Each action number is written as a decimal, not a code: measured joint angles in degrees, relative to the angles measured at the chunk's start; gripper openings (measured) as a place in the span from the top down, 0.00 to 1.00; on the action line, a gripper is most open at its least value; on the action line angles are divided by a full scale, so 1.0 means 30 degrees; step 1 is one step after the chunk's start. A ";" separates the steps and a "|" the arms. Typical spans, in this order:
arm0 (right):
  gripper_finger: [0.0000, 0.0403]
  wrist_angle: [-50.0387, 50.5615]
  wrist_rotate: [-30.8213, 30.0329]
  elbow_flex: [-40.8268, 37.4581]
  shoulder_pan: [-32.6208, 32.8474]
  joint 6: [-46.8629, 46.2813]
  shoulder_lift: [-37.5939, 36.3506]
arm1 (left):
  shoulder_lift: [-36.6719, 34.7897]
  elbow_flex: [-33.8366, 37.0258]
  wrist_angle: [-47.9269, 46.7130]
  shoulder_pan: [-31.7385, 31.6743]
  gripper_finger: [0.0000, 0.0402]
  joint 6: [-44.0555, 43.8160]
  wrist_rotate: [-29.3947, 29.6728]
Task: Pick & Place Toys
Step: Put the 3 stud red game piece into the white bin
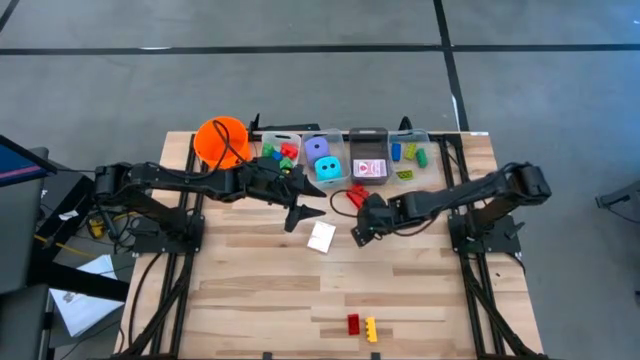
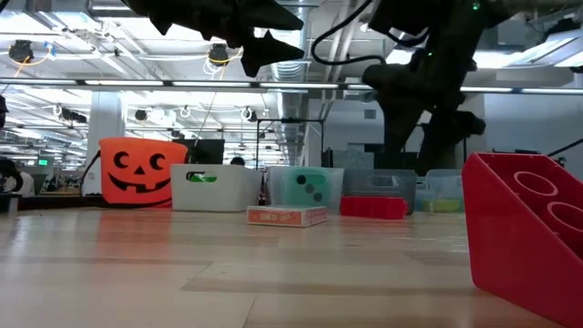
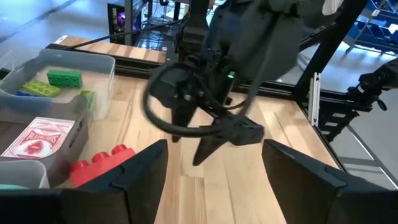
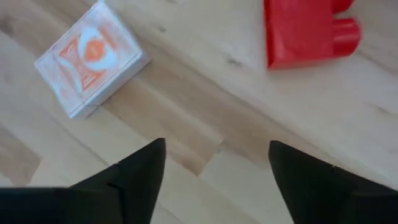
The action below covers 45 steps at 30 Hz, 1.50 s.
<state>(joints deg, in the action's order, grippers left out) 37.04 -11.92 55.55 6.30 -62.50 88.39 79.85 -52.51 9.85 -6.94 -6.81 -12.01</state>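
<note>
At the far edge of a wooden worktop [image 1: 250, 290], two dark robot arms are hovering above scattered toys; the left hand [image 1: 298, 214] is hanging in the air with its fingers spread apart and nothing between them, just beside a red-and-white card box [image 1: 322, 236] that is lying flat on the boards; the right hand [image 1: 358, 234] is also standing open and empty, its two fingers [image 4: 140, 171] pointing down at bare wood between the card box [image 4: 92, 59] and a red brick [image 4: 308, 28], touching neither. A row of clear bins [image 1: 335, 155] is sitting along the back edge, next to an orange pumpkin-faced bucket [image 1: 220, 140]; one bin is holding green, red and yellow bricks [image 1: 281, 153]; the next is holding a purple die [image 1: 318, 146] and a teal die [image 1: 326, 169]; a third is holding another card pack [image 1: 371, 168]; the last is holding blue and green bricks [image 1: 408, 154]. Near the front edge, well apart from both hands, a small red brick [image 1: 353, 323] and a yellow brick [image 1: 371, 329] are lying side by side.
</note>
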 joint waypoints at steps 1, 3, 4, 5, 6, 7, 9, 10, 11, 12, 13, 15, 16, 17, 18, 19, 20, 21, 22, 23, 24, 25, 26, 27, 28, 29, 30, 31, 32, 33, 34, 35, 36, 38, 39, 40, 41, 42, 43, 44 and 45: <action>0.30 0.0053 0.0000 0.0000 -0.0185 0.0214 -0.0058 | 0.0000 0.0000 0.0000 0.0000 0.36 -0.0007 0.0000; 0.25 -0.0071 -0.0024 0.0003 -0.0559 0.0997 -0.0134 | 0.0000 0.0000 -0.0007 0.0002 0.37 -0.0029 0.0000; 0.22 -0.0148 -0.0029 0.0007 -0.0766 0.1398 -0.0134 | 0.0000 0.0000 -0.0003 0.0007 0.37 -0.0036 0.0000; 0.19 -0.0089 -0.0028 0.0000 -0.1004 0.1792 -0.0133 | 0.0000 0.0000 -0.0003 0.0007 0.37 -0.0036 0.0000; 0.16 -0.0057 -0.0013 0.0000 -0.1232 0.2180 -0.0105 | 0.0000 0.0000 -0.0007 0.0007 0.37 -0.0036 0.0000; 0.13 -0.0124 0.0008 0.0007 -0.1473 0.2459 -0.0021 | 0.0000 0.0000 -0.0007 0.0007 0.37 -0.0042 0.0000; 0.07 0.0042 0.0036 0.0000 -0.2009 0.3018 0.0187 | 0.0000 0.0000 -0.0007 0.0007 0.38 -0.0058 0.0000; 0.05 0.0000 0.0107 0.0000 -0.2287 0.3325 0.0330 | 0.0000 0.0000 -0.0006 0.0007 0.38 -0.0292 0.0000; 0.03 -0.0001 0.0365 0.0000 -0.2604 0.3576 0.0426 | 0.0000 0.0000 -0.0007 0.0007 0.37 -0.0525 -0.0005; 0.02 0.0119 0.0571 0.0000 -0.2924 0.3816 0.0486 | 0.0000 0.0000 -0.0007 0.0007 0.37 -0.0922 -0.0007; 0.02 0.0064 0.0789 0.0000 -0.3236 0.3991 0.0551 | 0.0000 0.0000 -0.0021 0.0007 0.38 -0.1279 -0.0003; 0.03 0.0084 0.1070 -0.0003 -0.3832 0.4383 0.0656 | 0.0000 0.0000 -0.0228 0.0007 0.38 -0.1793 -0.0007; 0.04 0.0101 0.1093 -0.0007 -0.4097 0.4650 0.0657 | 0.0000 0.0000 -0.0341 0.0007 0.38 -0.1931 -0.0007; 0.04 -0.0043 0.1091 -0.0006 -0.4344 0.4922 0.0645 | 0.0000 0.0000 -0.0403 0.0007 0.38 -0.1979 -0.0007; 0.04 -0.0110 0.1085 0.0000 -0.4615 0.5113 0.0645 | 0.0000 0.0000 -0.0438 0.0007 0.39 -0.1989 -0.0007; 0.04 -0.0045 0.1071 0.0000 -0.4866 0.5364 0.0645 | 0.0000 0.0000 -0.0459 0.0007 0.39 -0.2025 -0.0007; 0.04 0.0005 0.1085 0.0000 -0.5124 0.5586 0.0645 | 0.0000 0.0000 -0.0453 0.0007 0.39 -0.2033 -0.0007; 0.04 -0.0014 0.1078 0.0000 -0.5359 0.5861 0.0645 | 0.0000 0.0000 -0.0452 0.0007 0.39 -0.2040 -0.0007; 0.03 -0.0012 0.1078 0.0000 -0.5565 0.6167 0.0645 | 0.0000 0.0000 -0.0452 0.0011 0.39 -0.2040 -0.0007; 0.03 -0.0006 0.1082 0.0000 -0.5736 0.6512 0.0645 | 0.0000 0.0000 -0.0452 0.0038 0.38 -0.2040 -0.0007; 0.03 -0.0026 0.1086 0.0000 -0.5890 0.6830 0.0645 | 0.0000 0.0000 -0.0452 0.0058 0.38 -0.2041 -0.0003; 0.03 -0.0045 0.1075 0.0000 -0.6018 0.7126 0.0645 | 0.0000 0.0000 -0.0452 0.0061 0.38 -0.2041 -0.0007; 0.02 -0.0071 0.1067 0.0000 -0.6144 0.7382 0.0645 | 0.0000 0.0000 -0.0452 0.0094 0.38 -0.2040 -0.0007; 0.02 -0.0065 0.1064 0.0000 -0.6260 0.7517 0.0645 | 0.0000 0.0000 -0.0452 0.0153 0.39 -0.2047 -0.0001; 0.02 -0.0063 0.1065 0.0000 -0.6400 0.7549 0.0645 | 0.0000 0.0000 -0.0452 0.0197 0.39 -0.2047 -0.0007; 0.02 -0.0083 0.1080 0.0000 -0.6536 0.7549 0.0645 | 0.0000 0.0000 -0.0452 0.0217 0.39 -0.2047 -0.0007; 0.02 -0.0096 0.1113 0.0000 -0.6659 0.7549 0.0645 | 0.0000 0.0000 -0.0444 0.0264 0.39 -0.2047 -0.0007; 0.02 -0.0161 0.1269 0.0000 -0.6797 0.7585 0.0645 | 0.0000 0.0000 -0.0449 0.0345 0.39 -0.2047 -0.0007; 0.02 -0.0343 0.1562 0.0000 -0.6915 0.7802 0.0645 | 0.0000 0.0000 -0.0452 0.0377 0.39 -0.2047 -0.0007; 0.02 -0.0605 0.1898 0.0000 -0.7020 0.8082 0.0645 | 0.0000 0.0000 -0.0450 0.0393 0.39 -0.2047 -0.0007; 0.02 -0.0908 0.2186 0.0000 -0.7110 0.8354 0.0645 | 0.0000 0.0000 -0.0444 0.0406 0.39 -0.2047 -0.0007; 0.02 -0.1169 0.2377 0.0000 -0.7185 0.8572 0.0645 | 0.0000 0.0000 -0.0444 0.0464 0.39 -0.2047 -0.0007; 0.02 -0.1324 0.2473 0.0000 -0.7221 0.8783 0.0645 | 0.0000 0.0000 -0.0452 0.0482 0.39 -0.2047 -0.0007; 0.02 -0.1354 0.2504 0.0000 -0.7331 0.8988 0.0645 | 0.0000 0.0000 -0.0444 0.0488 0.40 -0.2047 -0.0007; 0.02 -0.1357 0.2535 0.0000 -0.7457 0.8998 0.0645 | 0.0000 0.0000 -0.0444 0.0488 0.40 -0.2047 -0.0007; 0.02 -0.1357 0.2556 0.0000 -0.7569 0.9026 0.0645 | 0.0000 0.0000 -0.0448 0.0488 0.39 -0.2051 -0.0007; 0.02 -0.1363 0.2787 0.0000 -0.7697 0.9049 0.0645 | 0.0000 0.0000 -0.0444 0.0488 0.39 -0.2066 -0.0007; 0.02 -0.1364 0.3247 0.0000 -0.7860 0.9075 0.0645 | 0.0000 0.0000 -0.0444 0.0484 0.39 -0.2240 -0.0007; 0.02 -0.1391 0.3878 0.0000 -0.8040 0.9165 0.0645 | 0.0000 0.0000 -0.0444 0.0481 0.39 -0.2490 -0.0007; 0.02 -0.1486 0.4555 0.0000 -0.8203 0.9284 0.0730 | 0.0000 0.0000 -0.0444 0.0481 0.40 -0.2793 -0.0004; 0.02 -0.1646 0.5008 0.0012 -0.8311 0.9349 0.0902 | 0.0000 0.0000 -0.0441 0.0481 0.40 -0.2945 -0.0011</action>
<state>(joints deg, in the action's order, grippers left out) 32.10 3.10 55.58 -18.64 -34.45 91.09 79.85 -52.51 8.52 -5.50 -15.64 -12.04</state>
